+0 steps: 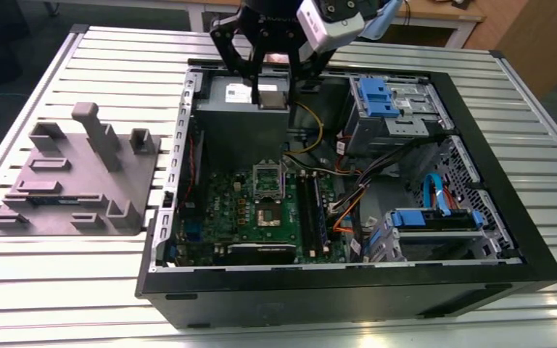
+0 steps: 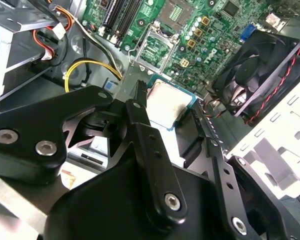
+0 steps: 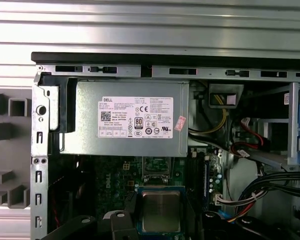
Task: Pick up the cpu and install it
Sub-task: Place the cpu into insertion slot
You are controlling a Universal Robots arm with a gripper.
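You are working in a lab or a workshop. You are looking at a metal table (image 1: pixel 56 290) with long grooves running across its top. An open computer box (image 1: pixel 356 293) is lying on it with its green board (image 1: pixel 225 203) showing, and a grey holder block (image 1: pixel 75 181) is sitting beside it. Wooden furniture (image 1: pixel 530 36) is standing at the back.

Exterior view high, looking down into open case (image 1: pixel 356 290), both wrist views close above motherboard (image 2: pixel 210 30), sharing the cpu (image 3: pixel 161 211)

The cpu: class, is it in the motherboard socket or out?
Out: the gripper holds the cpu in the air; the socket sits empty.
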